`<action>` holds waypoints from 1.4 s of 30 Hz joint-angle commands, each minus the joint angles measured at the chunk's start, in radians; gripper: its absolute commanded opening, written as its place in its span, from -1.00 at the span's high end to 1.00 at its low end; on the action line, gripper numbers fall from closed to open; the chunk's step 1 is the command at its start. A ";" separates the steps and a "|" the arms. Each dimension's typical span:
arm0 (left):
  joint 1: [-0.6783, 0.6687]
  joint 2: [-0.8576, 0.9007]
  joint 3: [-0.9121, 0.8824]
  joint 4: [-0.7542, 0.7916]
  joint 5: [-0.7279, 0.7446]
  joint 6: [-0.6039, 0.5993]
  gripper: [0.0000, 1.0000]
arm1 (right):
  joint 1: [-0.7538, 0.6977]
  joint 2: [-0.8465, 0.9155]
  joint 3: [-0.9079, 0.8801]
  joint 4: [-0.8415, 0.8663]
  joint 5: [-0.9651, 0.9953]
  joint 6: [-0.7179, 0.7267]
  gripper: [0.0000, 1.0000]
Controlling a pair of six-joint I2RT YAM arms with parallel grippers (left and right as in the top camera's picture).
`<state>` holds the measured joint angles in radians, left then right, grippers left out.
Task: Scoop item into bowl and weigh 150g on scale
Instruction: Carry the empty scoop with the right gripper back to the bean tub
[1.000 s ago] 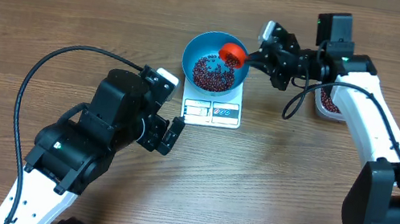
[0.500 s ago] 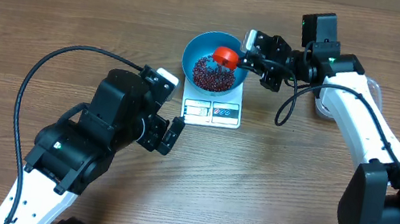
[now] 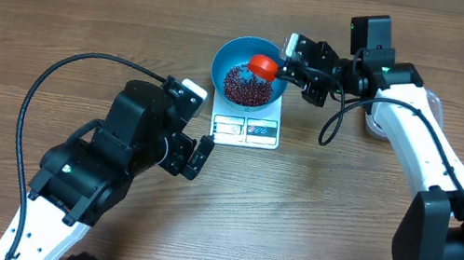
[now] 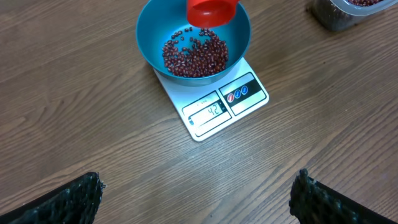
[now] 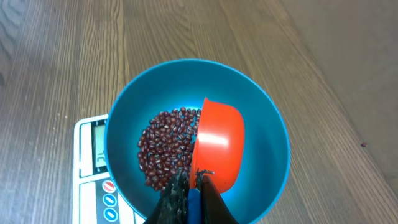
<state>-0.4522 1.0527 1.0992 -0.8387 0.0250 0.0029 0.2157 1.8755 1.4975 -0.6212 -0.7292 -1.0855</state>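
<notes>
The blue bowl [image 3: 250, 70] stands on the white scale [image 3: 247, 129] and holds a heap of dark red beans [image 3: 244, 83]. My right gripper [image 3: 286, 67] is shut on the blue handle of an orange-red scoop [image 3: 264, 64], which hangs tipped on its side over the bowl's right half. In the right wrist view the scoop [image 5: 217, 146] faces the beans [image 5: 166, 146] inside the bowl [image 5: 261, 118], with my right gripper [image 5: 193, 186] clamped on its handle. My left gripper [image 4: 196, 196] stands wide open over bare table, short of the scale [image 4: 214, 109] and the bowl [image 4: 152, 46].
A clear plastic container [image 3: 376, 116] with more beans sits to the right of the scale, partly hidden under my right arm; its corner shows in the left wrist view [image 4: 345, 12]. A black cable [image 3: 40, 89] loops over the table on the left.
My right arm shifted and turned the scoop a little over the bowl's right half, and is still moving. The left arm has not moved.
</notes>
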 commanded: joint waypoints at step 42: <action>-0.006 -0.006 -0.003 0.001 -0.006 -0.006 -0.99 | -0.004 -0.619 0.023 -0.231 0.312 0.906 0.93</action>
<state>-0.4522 1.0527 1.0996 -0.8387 0.0250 0.0029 0.2157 1.2602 1.5013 -0.8497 -0.4294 -0.1944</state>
